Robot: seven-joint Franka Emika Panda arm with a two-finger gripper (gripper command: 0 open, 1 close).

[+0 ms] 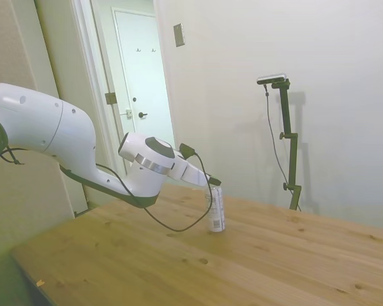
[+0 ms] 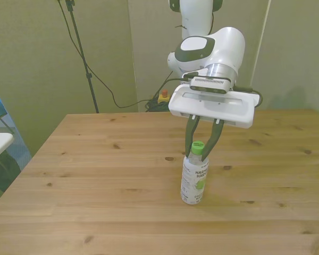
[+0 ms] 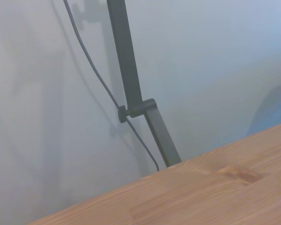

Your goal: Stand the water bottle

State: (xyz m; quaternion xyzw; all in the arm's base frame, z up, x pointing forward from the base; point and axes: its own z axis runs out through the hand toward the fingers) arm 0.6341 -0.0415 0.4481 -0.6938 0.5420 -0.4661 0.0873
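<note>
One water bottle (image 2: 195,179) stands upright on the wooden table (image 2: 95,175), its green cap between the fingers of the gripper (image 2: 200,151).

Both dark fingers (image 2: 190,139) slant inward to either side of the cap, narrow and close against it, though firm contact cannot be told; the white arm (image 1: 57,134) reaches low over the boards. The bottle sits well in from every edge, about midway between the table's two side edges in the front view, its whitish label facing the near edge. Pale knotted planks run across the tabletop. Plain light walls close the room, with a white door (image 1: 143,83) standing beyond the table in the side view and black cables (image 2: 103,85) trailing down the wall behind the far edge.
</note>
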